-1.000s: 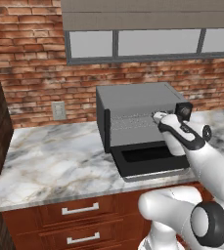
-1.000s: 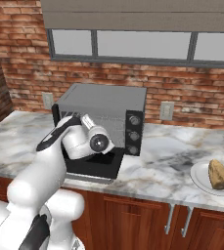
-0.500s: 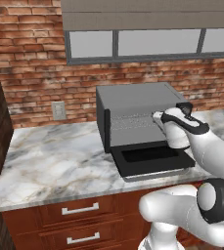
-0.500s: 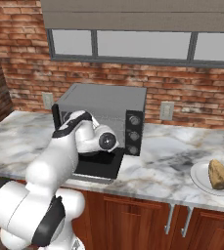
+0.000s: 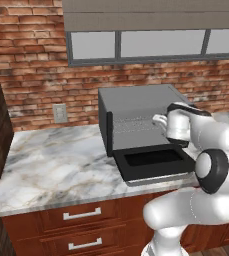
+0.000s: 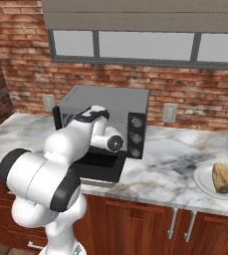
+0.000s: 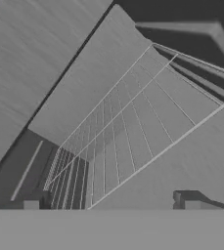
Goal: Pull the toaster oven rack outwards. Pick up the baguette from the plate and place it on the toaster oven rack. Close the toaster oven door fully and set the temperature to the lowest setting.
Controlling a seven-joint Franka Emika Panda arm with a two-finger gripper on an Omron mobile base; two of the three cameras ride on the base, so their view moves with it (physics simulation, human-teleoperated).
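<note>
The toaster oven [image 5: 136, 97] stands on the counter with its door [image 5: 153, 161] dropped flat. Inside the cavity lies the silver wire rack [image 5: 132, 125]. My gripper [image 5: 158, 120] is at the right part of the cavity mouth, pointing in. In the hand view the rack [image 7: 123, 122] spreads close ahead, and the gripper [image 7: 108, 202] is open, its fingertips [image 7: 33, 202] wide apart with nothing between them. The baguette [image 6: 223, 178] rests on a white plate [image 6: 205, 183] far to the right. The oven's three knobs [image 6: 137, 134] show beside my arm.
A brick wall with a window runs behind the marble counter [image 5: 56, 160]. A wall socket [image 5: 60, 113] sits left of the oven and another [image 6: 170, 112] to its right. Bare counter lies between the oven and the plate. Wooden drawers [image 5: 81, 215] are below.
The arm has swung its elbow round and brought the hand closer to the oven's cavity mouth. The jaws stayed open. Oven, door and baguette have not moved.
</note>
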